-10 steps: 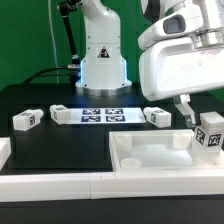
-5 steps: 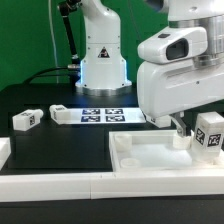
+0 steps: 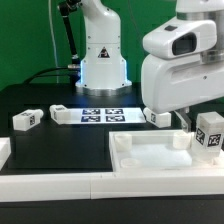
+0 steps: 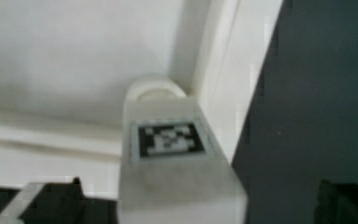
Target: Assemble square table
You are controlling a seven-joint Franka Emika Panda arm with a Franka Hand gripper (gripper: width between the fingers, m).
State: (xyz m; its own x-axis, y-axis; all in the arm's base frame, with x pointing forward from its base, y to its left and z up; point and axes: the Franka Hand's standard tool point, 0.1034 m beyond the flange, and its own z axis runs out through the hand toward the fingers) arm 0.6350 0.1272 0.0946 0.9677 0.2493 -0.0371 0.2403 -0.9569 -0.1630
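The white square table top (image 3: pixel 150 158) lies at the front right, rim up. My gripper (image 3: pixel 186 124) hangs over the top's near right corner. In the wrist view a white leg with a tag (image 4: pixel 169 140) stands at that corner of the top (image 4: pixel 69 60), between my fingers (image 4: pixel 48 203). The jaws stand apart, with a gap beside the leg, so the gripper (image 4: pixel 194 208) is open. Loose tagged legs lie at the left (image 3: pixel 27 120), by the marker board (image 3: pixel 60 113) and behind the top (image 3: pixel 157 117).
The marker board (image 3: pixel 98 116) lies in front of the arm's base (image 3: pixel 102 62). White border bars run along the front edge (image 3: pixel 60 185) and at the left (image 3: pixel 4 150). Black table surface (image 3: pixel 60 145) lies to the left of the top.
The gripper has turned over the top's near right corner but hardly shifted. The loose legs and the top have not moved.
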